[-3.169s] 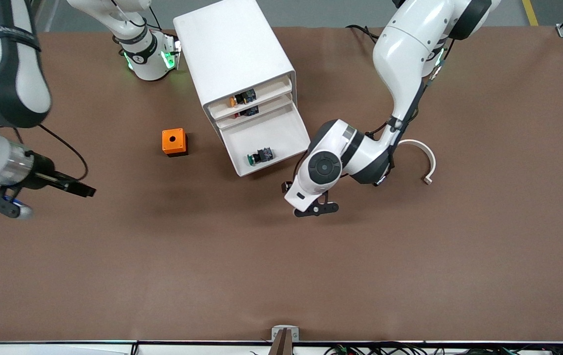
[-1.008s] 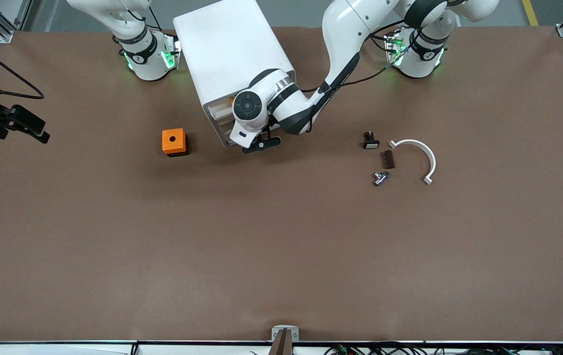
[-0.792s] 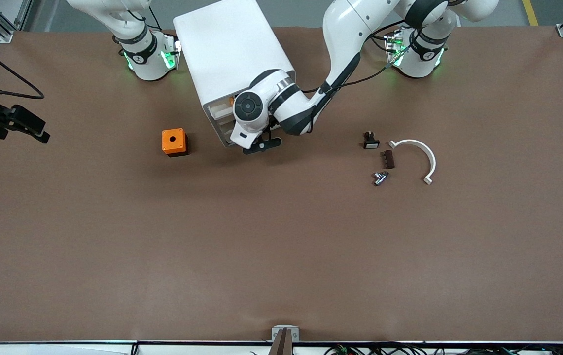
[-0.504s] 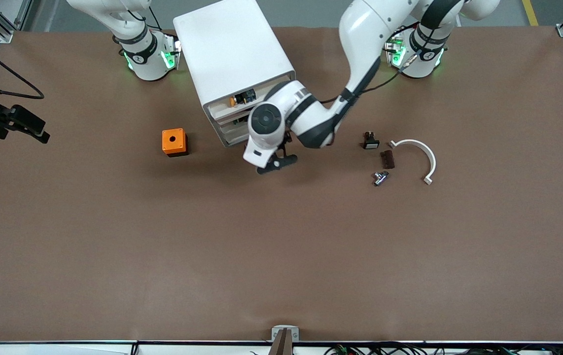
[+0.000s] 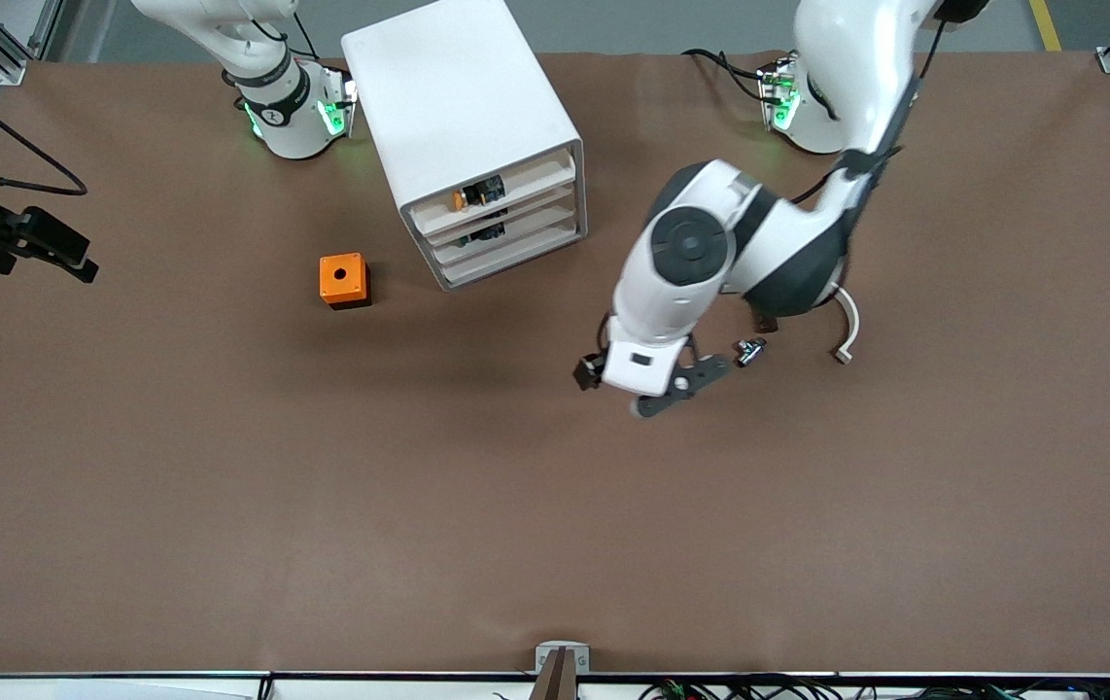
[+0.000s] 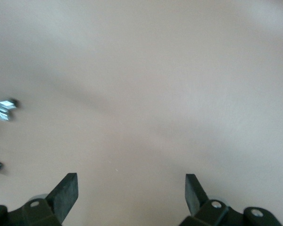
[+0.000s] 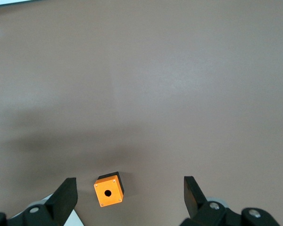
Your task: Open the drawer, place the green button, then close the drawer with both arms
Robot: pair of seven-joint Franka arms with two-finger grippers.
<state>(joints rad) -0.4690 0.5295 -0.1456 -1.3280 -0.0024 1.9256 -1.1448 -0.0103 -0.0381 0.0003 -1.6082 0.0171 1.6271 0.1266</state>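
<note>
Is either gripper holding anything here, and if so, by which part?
Nothing is held. The left gripper is open over bare table, and the right gripper is open and empty too.

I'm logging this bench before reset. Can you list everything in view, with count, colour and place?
Cabinet: one, white, three tiers all pushed in, standing between the arm bases.
Drawer: one, white, third tier, shut.
Small parts in the upper tiers: a few, black with orange and red, seen through the drawer fronts.
Box with round hole: one, orange, on the table beside the cabinet, toward the right arm's end.
Small metal part: one, silver, beside the left arm's wrist.
Curved strip: one, white, mostly hidden under the left arm.
Table: one, brown.
Left gripper: black, open, over bare table.
Right gripper: black, open, up over the table at the right arm's end, waiting.
</note>
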